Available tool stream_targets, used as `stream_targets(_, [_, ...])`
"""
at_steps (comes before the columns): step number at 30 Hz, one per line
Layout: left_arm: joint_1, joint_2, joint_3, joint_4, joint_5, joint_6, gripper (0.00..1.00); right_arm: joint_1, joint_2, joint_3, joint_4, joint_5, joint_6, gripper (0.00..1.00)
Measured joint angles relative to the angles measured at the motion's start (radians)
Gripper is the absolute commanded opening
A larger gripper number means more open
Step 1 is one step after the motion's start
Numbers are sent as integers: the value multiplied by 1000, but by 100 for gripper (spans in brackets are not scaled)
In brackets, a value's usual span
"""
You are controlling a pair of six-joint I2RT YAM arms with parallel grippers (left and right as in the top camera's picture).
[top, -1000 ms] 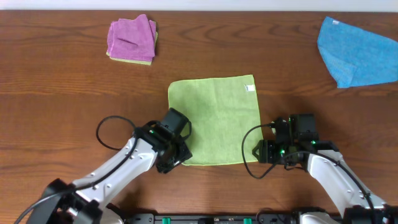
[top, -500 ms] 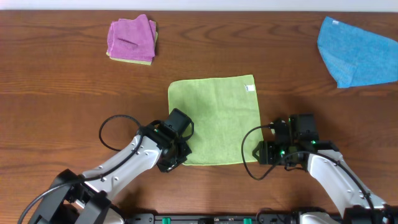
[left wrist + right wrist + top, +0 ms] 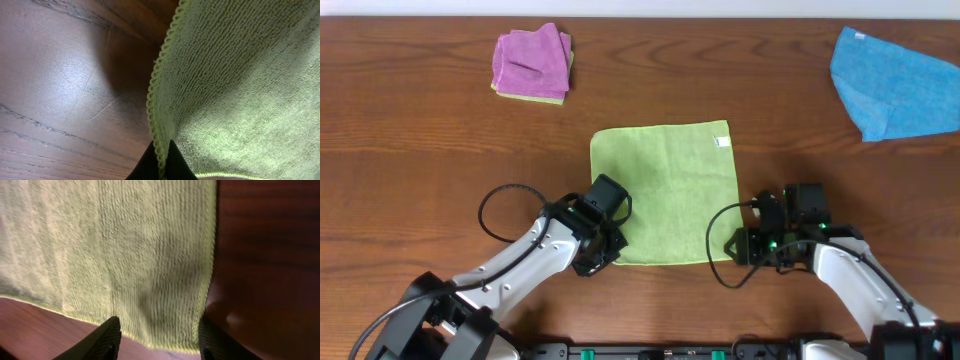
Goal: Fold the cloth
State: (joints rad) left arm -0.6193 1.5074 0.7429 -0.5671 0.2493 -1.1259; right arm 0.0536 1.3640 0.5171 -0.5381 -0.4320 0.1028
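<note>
The lime-green cloth (image 3: 665, 190) lies flat in the middle of the table, its white tag (image 3: 722, 141) near the far right corner. My left gripper (image 3: 607, 252) sits at the near left corner. In the left wrist view it (image 3: 161, 162) is shut on the cloth's (image 3: 240, 75) scalloped left edge, which runs between the two black tips. My right gripper (image 3: 739, 246) is at the near right corner. In the right wrist view it (image 3: 160, 340) stands open, its fingers (image 3: 102, 340) straddling the cloth's (image 3: 115, 245) near right corner, low over the wood.
A folded pink-purple cloth (image 3: 531, 63) on a yellow one lies at the far left. A bright blue cloth (image 3: 895, 85) lies at the far right. Black cable loops (image 3: 492, 215) hang beside each arm.
The left gripper has closed on the cloth's left edge after shifting slightly. The right gripper's jaws have narrowed a little around the near right corner.
</note>
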Motion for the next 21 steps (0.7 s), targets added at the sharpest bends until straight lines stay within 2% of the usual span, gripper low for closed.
stream_targets(2, [0,0,0,0,-13,0,6,0,23,8,23,-22,3,46])
stream_targets(5, [0,0,0,14,-21,0,6,0,47,13,43,-43,11,44])
stream_targets(11, [0,0,0,34,-26,0,6,0,69,11,46,-47,22,6])
stream_targets(12, [0,0,0,34,-26,0,6,0,72,9,41,-38,33,4])
stream_targets(21, [0,0,0,35,-26,0,6,0,76,11,21,-42,38,2])
